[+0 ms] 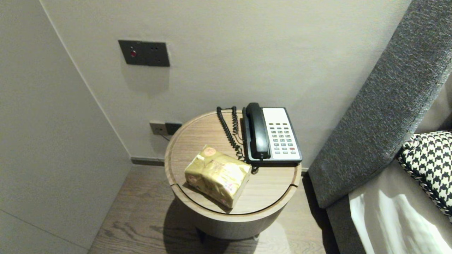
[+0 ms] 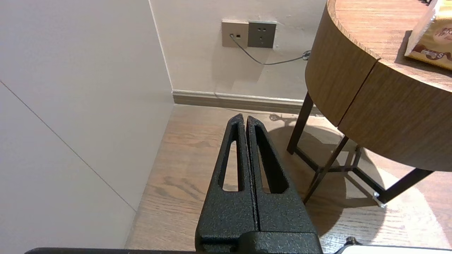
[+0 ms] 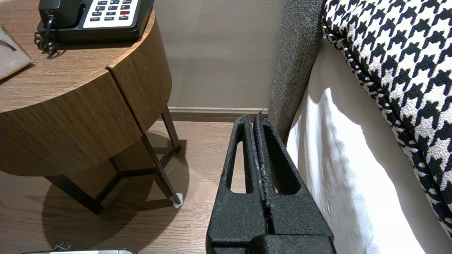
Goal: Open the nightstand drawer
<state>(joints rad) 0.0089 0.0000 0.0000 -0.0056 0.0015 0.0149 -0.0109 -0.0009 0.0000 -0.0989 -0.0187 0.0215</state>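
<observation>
Fingers of the left gripper (image 2: pixel 243 118) were pressed together with nothing between them, and the gripper hung low over the wooden floor (image 2: pixel 197 158), touching nothing. A round wooden bench (image 2: pixel 353 81) on dark legs stood ahead of this gripper and to its right, well apart from it. A yellow packet (image 1: pixel 218 175) lay flat on the bench top, on the side closer to the left gripper, near the front rim. Straight ahead of the left gripper, low on the wall, sat a pair of sockets (image 2: pixel 249 34) with a thin cable running from one towards the bench.

The right gripper (image 3: pixel 255 120) was also pressed shut and empty, hanging over the floor. The bench was ahead of it and to its left, well apart. A telephone (image 1: pixel 279 135) stood at the back of the bench top, on the side closer to this gripper, with its black handset (image 1: pixel 257 130) in the cradle and its coiled cord (image 1: pixel 229 130) lying between the telephone and the packet. Just beside the right gripper, on its right, ran a white sheet (image 3: pixel 346 151), with a grey padded panel (image 3: pixel 296 60) ahead and a black-and-white checked cushion (image 3: pixel 395 53) lying on the sheet.
</observation>
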